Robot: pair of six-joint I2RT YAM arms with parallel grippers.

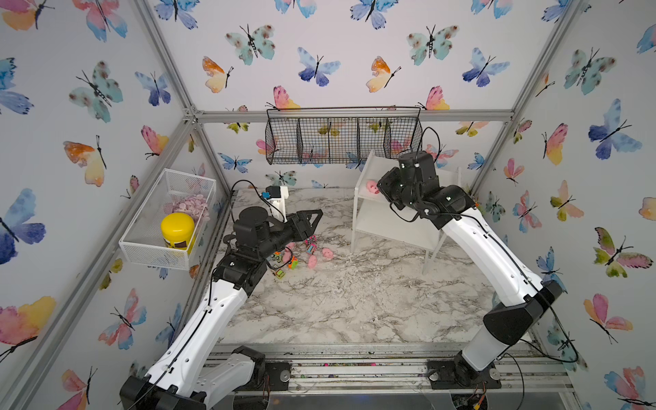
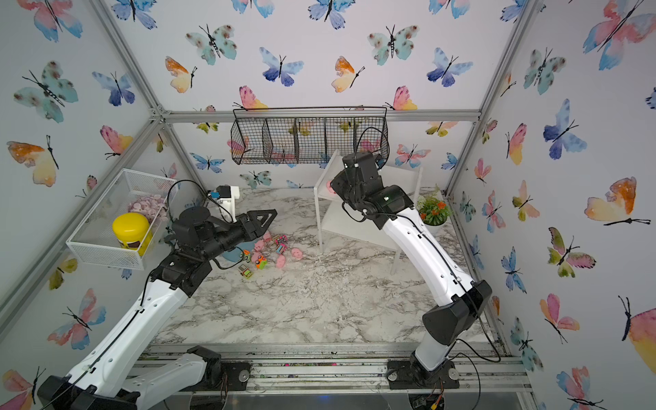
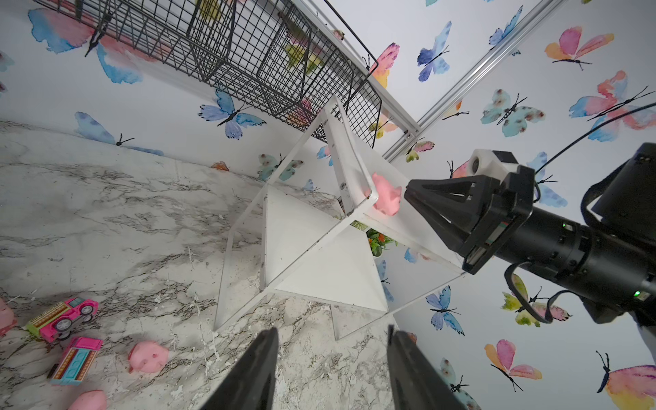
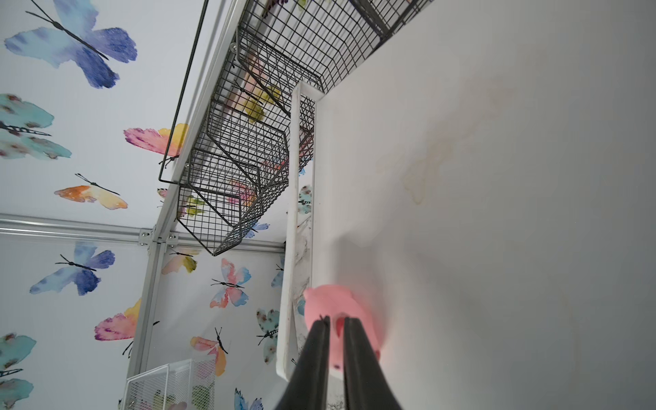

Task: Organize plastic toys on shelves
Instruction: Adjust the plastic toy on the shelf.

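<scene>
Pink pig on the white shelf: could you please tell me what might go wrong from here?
The glossy pink pig figure sits near the upper board's front edge on the white two-tier shelf unit, at the tips of the right end effector; withdrawing could drag it off. The black wire basket hangs close above the right arm, so lifting may strike it.

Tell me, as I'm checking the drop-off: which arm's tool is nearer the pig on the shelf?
Right. The right tool is at the pig on the shelf; the left tool is far off, by the loose toys.
</scene>
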